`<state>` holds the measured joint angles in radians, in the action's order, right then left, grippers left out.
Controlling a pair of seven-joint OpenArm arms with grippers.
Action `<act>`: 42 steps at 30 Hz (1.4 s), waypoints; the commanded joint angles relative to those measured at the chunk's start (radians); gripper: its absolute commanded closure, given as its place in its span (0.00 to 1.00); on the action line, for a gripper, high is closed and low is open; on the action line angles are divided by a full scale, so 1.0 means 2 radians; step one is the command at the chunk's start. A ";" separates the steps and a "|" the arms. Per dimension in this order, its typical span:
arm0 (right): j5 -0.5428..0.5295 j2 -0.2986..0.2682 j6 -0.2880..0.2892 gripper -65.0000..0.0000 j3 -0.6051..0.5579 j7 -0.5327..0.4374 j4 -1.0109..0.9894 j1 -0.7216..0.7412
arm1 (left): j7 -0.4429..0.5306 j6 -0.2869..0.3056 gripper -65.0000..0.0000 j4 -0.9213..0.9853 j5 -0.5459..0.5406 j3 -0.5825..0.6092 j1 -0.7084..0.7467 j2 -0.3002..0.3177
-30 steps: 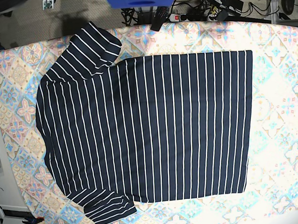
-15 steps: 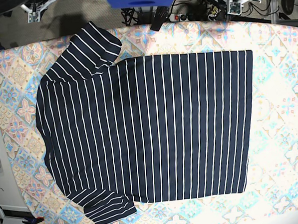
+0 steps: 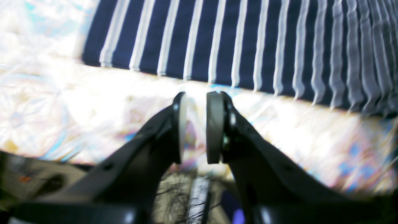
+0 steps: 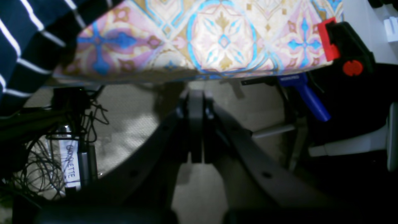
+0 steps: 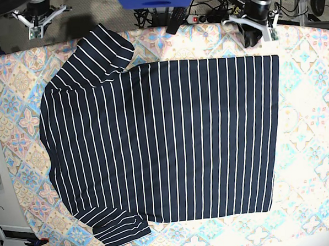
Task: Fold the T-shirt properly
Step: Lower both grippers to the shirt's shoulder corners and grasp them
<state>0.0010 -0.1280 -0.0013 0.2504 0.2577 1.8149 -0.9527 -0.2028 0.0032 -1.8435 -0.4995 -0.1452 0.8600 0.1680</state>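
T-shirt (image 5: 165,139) lies flat and unfolded on the patterned tabletop (image 5: 315,148). It looks soft, light and limp, so pinch hem corners or edges. Left end effector (image 3: 194,127) slightly apart just beside the hem, empty; right end effector (image 4: 196,124) closed off the tabletop's edge.

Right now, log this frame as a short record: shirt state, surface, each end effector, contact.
shirt: T-shirt spread flat, unfolded, both sleeves out
surface: floral patterned cloth covering the table
left end effector: jaws slightly apart, empty, above the cloth just short of the shirt's edge
right end effector: jaws shut, empty, beyond the table edge
contact: neither touches the shirt
folds made: none
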 commanded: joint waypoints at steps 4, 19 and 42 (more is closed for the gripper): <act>0.002 -0.003 -0.003 1.00 0.003 -0.013 0.010 -0.003 | -0.036 -0.005 0.81 -0.007 -0.092 -0.042 -0.024 0.004; 0.002 -0.003 -0.003 1.00 0.003 -0.013 0.010 0.011 | -0.280 -0.004 0.76 0.091 -0.342 -0.205 -0.137 0.001; 0.002 -0.003 -0.003 1.00 0.003 0.020 0.010 0.025 | -0.286 -0.005 0.61 0.200 -0.346 -0.204 -0.188 -0.015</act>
<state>0.0010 -0.1280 -0.0013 0.2489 0.3149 1.8191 -0.8890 -0.7712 0.0032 -1.4395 -1.2083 -0.5522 0.4839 0.1307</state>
